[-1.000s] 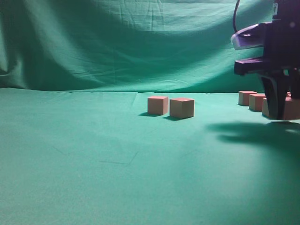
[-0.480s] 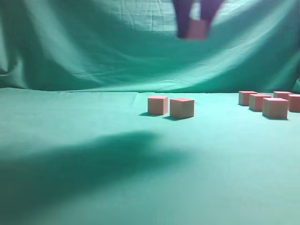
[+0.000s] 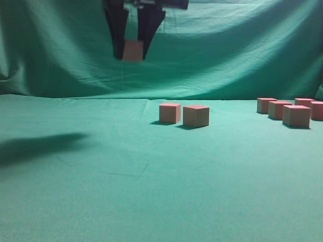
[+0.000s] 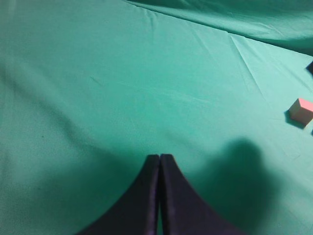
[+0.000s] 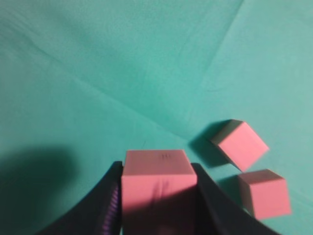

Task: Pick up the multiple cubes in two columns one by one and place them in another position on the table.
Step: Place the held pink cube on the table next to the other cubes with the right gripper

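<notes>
A cube is gripped between the dark fingers of the right gripper, which is seen at the top of the exterior view, high above the table and in front of the draped green backdrop. In the right wrist view the same held cube is clamped on both sides by the jaws, its pink top facing the camera, and the right gripper hangs well clear of the cloth. A pair of cubes resting on the table serves as the landmark: the left cube of the pair and the right cube of the pair stand just beside each other near the middle of the exterior view, and whether they touch cannot be told. The held cube is seen above and to the left of this pair; in the right wrist view the pair appears to the right of the jaws as one tilted cube and one lower cube. Well to the right of the pair, a cluster of cubes is gathered on the table near the frame's right edge. To the left of the pair, a dark shadow is cast on the cloth. In the left wrist view the left gripper is shown with its two dark fingers pressed together on nothing, and a single cube lies on the cloth far to its right.
</notes>
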{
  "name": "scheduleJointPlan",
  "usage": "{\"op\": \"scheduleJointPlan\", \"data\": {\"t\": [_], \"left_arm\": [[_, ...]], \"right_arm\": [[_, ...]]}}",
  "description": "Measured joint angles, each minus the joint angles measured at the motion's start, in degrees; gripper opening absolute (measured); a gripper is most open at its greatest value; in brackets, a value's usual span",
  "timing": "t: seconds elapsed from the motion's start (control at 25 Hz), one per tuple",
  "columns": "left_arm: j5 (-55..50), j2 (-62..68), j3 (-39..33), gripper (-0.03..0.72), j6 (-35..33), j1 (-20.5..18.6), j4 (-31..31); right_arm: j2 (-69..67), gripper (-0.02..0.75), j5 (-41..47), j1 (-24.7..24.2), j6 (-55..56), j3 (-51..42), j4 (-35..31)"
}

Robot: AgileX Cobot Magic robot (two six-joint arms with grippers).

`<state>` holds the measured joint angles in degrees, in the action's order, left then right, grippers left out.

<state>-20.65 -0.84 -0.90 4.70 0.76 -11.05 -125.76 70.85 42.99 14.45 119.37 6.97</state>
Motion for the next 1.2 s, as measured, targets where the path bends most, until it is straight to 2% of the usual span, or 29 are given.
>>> {"op": "scheduleJointPlan", "data": {"t": [0.48,0.8,1.2], "left_arm": [[0.0,0.0,0.0,0.000,0.0,0.0,0.0],[0.0,0.0,0.0,0.000,0.0,0.0,0.0],[0.0,0.0,0.0,0.000,0.0,0.0,0.0]], "right_arm": [[-7.8,0.274,0.0,0.0,9.7,1.6,3.0],[-8.7,0.274,-4.9,0.0,11.9,1.6,5.4],[-10.5,0.274,-5.8,0.0,13.0,2.0,7.1]]}}
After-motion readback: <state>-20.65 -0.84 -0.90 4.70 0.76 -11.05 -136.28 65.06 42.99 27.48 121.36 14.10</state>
